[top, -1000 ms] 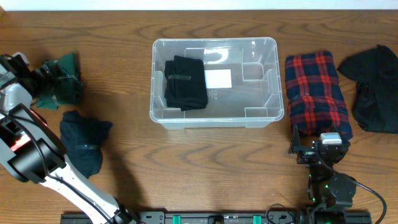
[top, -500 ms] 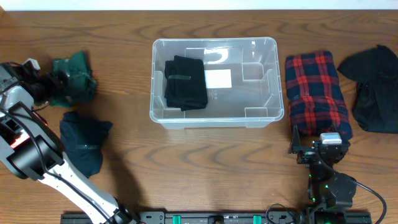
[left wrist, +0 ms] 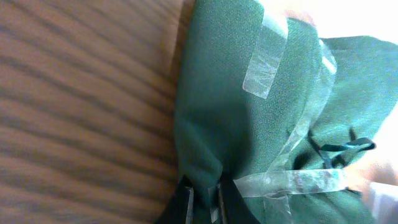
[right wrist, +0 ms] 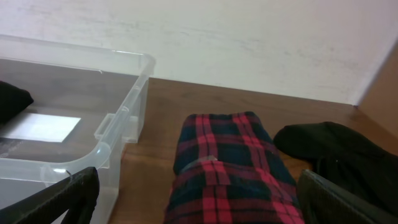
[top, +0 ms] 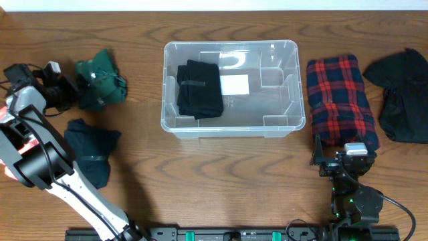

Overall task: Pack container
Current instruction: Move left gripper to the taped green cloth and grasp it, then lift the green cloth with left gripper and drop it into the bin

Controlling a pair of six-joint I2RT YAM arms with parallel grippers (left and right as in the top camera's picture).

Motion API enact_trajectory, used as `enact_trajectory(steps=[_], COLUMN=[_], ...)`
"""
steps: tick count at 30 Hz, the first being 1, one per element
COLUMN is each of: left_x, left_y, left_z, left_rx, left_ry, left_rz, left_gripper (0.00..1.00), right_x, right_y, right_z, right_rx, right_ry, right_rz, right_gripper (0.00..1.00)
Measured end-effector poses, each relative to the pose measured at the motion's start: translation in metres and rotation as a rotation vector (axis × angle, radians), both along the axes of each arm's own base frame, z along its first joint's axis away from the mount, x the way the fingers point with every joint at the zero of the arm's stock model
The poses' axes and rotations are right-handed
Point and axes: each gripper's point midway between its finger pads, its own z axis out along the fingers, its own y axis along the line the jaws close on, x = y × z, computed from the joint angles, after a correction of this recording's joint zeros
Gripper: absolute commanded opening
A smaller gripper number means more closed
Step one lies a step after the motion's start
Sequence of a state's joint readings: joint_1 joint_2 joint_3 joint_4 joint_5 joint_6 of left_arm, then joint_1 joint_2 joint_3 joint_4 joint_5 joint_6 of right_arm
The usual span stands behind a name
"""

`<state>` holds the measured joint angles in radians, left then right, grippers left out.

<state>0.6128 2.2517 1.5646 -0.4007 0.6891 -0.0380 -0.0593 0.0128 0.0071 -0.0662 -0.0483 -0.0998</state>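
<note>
Carried closer since a second ago, the green cloth (top: 100, 84) sits left of the container (top: 231, 127), which stands on the table (top: 221, 181) holding a black cloth (top: 199, 89). Left gripper (top: 72, 94) pinches the green cloth; right gripper (right wrist: 199, 174), right of the container, is spread wide, empty.

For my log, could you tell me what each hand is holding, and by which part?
The left hand pinches the green taped cloth bundle by a fold at its edge. The right hand is open and empty.
</note>
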Motion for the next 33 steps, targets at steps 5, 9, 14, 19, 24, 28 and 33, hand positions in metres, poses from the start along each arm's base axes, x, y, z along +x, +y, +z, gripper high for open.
enact_trajectory(steps=[5,9,14,19,24,28,33], left_x=[0.008,0.014,0.021,0.015,0.009,0.007,0.000], left_y=[-0.021,-0.031,-0.043,-0.062,-0.117,-0.179,-0.262], left_z=[0.012,0.039,0.127,0.216,0.277,0.299,0.301], left_rx=[-0.112,-0.167,-0.137,-0.097,-0.117,-0.172,-0.250], left_ry=[-0.025,-0.062,-0.199,-0.340,-0.430,-0.443,-0.398], left_rz=[-0.002,0.010,0.007,-0.004,-0.084,-0.183,-0.326], left_gripper=[0.06,0.06,0.06,0.06,0.06,0.06,0.06], right_x=[0.000,0.000,0.000,0.000,0.000,0.000,0.000], right_y=[0.000,0.000,0.000,0.000,0.000,0.000,0.000], right_z=[0.000,0.000,0.000,0.000,0.000,0.000,0.000], right_rx=[0.000,0.000,0.000,0.000,0.000,0.000,0.000], right_ry=[0.000,0.000,0.000,0.000,0.000,0.000,0.000], right_rz=[0.000,0.000,0.000,-0.001,0.000,0.000,0.000], right_gripper=[0.99,0.99,0.99,0.99,0.99,0.99,0.99])
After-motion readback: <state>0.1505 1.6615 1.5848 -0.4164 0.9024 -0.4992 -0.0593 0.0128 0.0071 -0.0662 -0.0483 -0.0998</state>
